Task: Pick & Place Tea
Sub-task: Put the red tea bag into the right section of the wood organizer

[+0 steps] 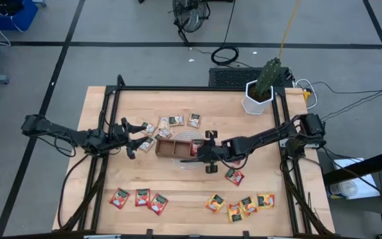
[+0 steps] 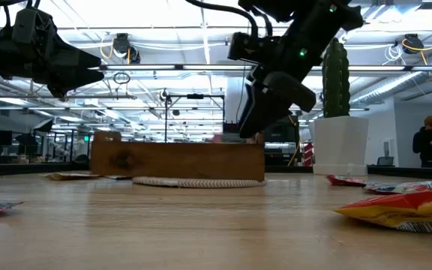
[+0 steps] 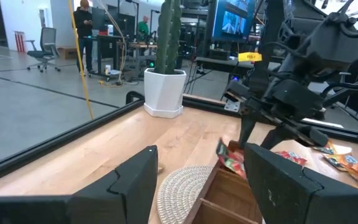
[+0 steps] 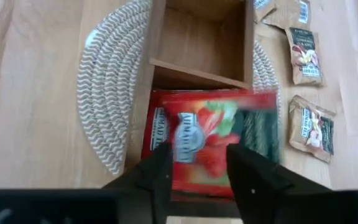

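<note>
The brown wooden tray [image 1: 172, 147] sits on a round woven mat [image 1: 190, 135]. My right gripper [image 1: 197, 151] hovers over the tray's right-end compartment, fingers pointing down and somewhat apart. Below and between them is a red tea sachet [image 4: 210, 140], blurred, tilted over that compartment [image 3: 230, 159]. My left gripper [image 1: 130, 138] is open, off the table, just left of the tray among pale beige sachets [image 1: 176, 121]. More red sachets [image 1: 142, 197] and orange-yellow sachets [image 1: 247, 204] lie flat near the table's near edge. Two red sachets lie right of the tray. My right gripper stands over the red sachet's upper part [image 4: 194, 146] from above. Its fingers [image 4: 157, 174] are apart, wider than a flat sachet is thick. I cannot tell whether they touch it. My left gripper touches nothing.
A white pot with a cactus [image 1: 260, 93] stands at the far right of the table. Black frame rails [image 1: 111, 106] run along the table's left, far and right sides. Bare wood lies between the tray and the near rows of sachets. People stand in the room behind.
</note>
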Motion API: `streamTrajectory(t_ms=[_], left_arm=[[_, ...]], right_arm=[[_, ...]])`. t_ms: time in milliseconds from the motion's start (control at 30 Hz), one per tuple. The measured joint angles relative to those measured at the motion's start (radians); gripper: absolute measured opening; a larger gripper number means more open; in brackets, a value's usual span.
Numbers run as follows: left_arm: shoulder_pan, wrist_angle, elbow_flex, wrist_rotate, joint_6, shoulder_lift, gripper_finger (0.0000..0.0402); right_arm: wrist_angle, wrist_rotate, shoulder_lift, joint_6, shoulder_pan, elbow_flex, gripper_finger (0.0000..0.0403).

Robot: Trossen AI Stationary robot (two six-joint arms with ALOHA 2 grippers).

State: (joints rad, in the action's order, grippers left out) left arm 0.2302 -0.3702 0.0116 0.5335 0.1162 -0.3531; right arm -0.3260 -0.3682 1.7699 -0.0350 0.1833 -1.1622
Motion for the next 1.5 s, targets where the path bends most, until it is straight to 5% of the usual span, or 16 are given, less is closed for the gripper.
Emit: streamTrajectory(t_ms=[267, 633, 767, 933, 1200, 1500], left_arm=[[0.0, 0.0, 0.0, 0.0, 0.0, 0.0, 0.0239], [0.0, 0.0, 0.0, 0.0, 0.0, 0.0, 0.0239], [0.0, 0.0, 0.0, 0.0, 0.0, 0.0, 0.0239], [0.0, 0.0, 0.0, 0.0, 0.0, 0.0, 0.0239], [0.0, 0.0, 0.0, 0.0, 0.0, 0.0, 0.0239], [0.0, 0.0, 0.0, 0.0, 0.0, 0.0, 0.0239]], right_arm=[[-0.002, 0.009, -0.004, -0.003, 0.002, 0.002, 0.0177], [-0.025, 0.012, -0.177, 0.09, -0.005, 0.002, 0.0163], [-0.003, 0.107, -0.158, 0.027, -0.043, -0.005, 0.0125], [-0.165, 0.236, -0.055, -0.039, -0.096, -0.124, 0.0015], [-0.295, 0.371, 0.111, -0.057, -0.16, -0.234, 0.0], [-0.288, 0.373, 0.157, -0.04, -0.138, -0.235, 0.0]])
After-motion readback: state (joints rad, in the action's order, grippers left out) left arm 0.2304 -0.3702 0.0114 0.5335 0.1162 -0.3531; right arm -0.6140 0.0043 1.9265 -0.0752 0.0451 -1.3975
